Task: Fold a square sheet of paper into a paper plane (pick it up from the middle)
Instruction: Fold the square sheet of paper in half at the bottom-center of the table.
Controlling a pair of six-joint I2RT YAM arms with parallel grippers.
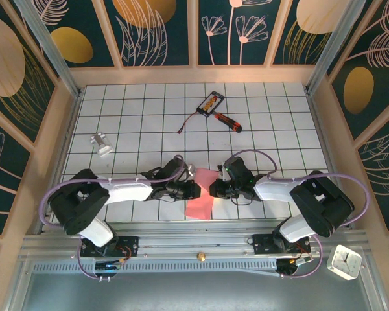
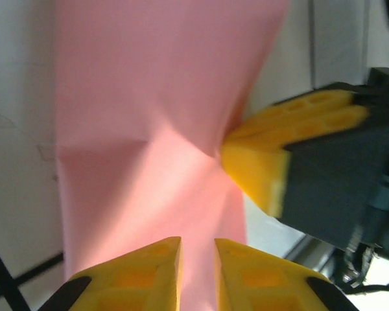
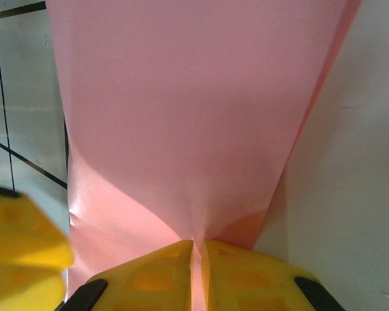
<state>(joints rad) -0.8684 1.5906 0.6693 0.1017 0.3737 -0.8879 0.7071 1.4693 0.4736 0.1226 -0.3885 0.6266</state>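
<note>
Right hand [image 3: 196, 251] tight on square sheet of paper [image 3: 181, 116] — left hand [image 2: 198, 251] ajar

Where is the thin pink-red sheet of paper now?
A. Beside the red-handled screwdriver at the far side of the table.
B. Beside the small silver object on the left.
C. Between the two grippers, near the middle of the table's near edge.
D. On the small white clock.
C: the thin pink-red sheet of paper sits between the left gripper and the right gripper, and the right one pinches it.
</note>
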